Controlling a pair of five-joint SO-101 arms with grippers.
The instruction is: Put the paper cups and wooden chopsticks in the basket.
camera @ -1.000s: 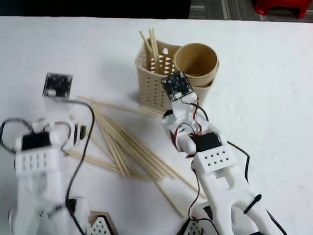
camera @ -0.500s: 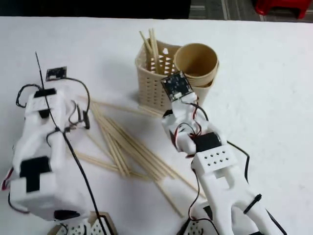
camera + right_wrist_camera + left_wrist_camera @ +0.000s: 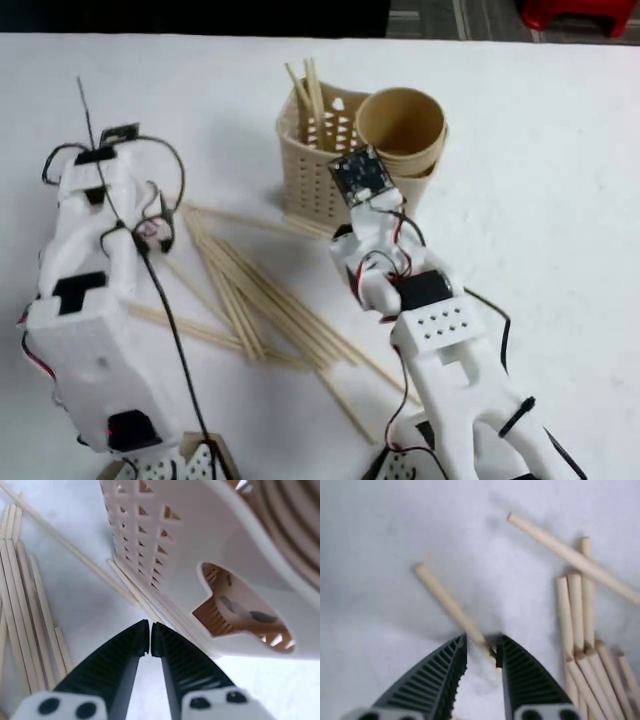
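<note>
My left gripper is low over the white table, narrowly open, its fingertips on either side of one loose wooden chopstick. More chopstick ends lie close beside it. In the high view the left arm stands at the left end of the scattered chopstick pile. The cream basket holds stacked paper cups and a few upright chopsticks. My right gripper is shut on nothing, just in front of the basket wall, with flat chopsticks to one side.
A couple of chopsticks lie tight against the foot of the basket. The right arm stretches from the near edge toward the basket. Bare white table spreads to the right and at the far left.
The left arm has swung forward and come down, bringing its gripper to the left end of the chopstick pile. The right arm, basket and cups have not moved.
</note>
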